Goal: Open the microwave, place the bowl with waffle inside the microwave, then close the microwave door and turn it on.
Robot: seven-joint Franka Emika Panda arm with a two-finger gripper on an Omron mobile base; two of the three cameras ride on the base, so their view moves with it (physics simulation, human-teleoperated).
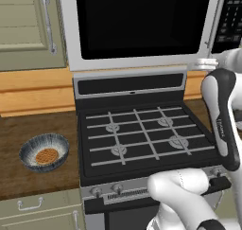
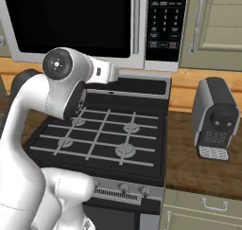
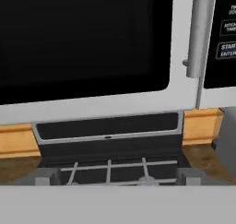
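The wide silver-framed microwave door (image 3: 92,48) with black glass looks shut above the stove. It seems stiff; its slim vertical silver handle (image 3: 199,32) suits gripping. The pincer stands wide open, empty.

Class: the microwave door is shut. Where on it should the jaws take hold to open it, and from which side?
Probably the slim vertical handle at the microwave door's right edge, beside the keypad. It stands off the frame, so come straight from the front, one jaw on each side.
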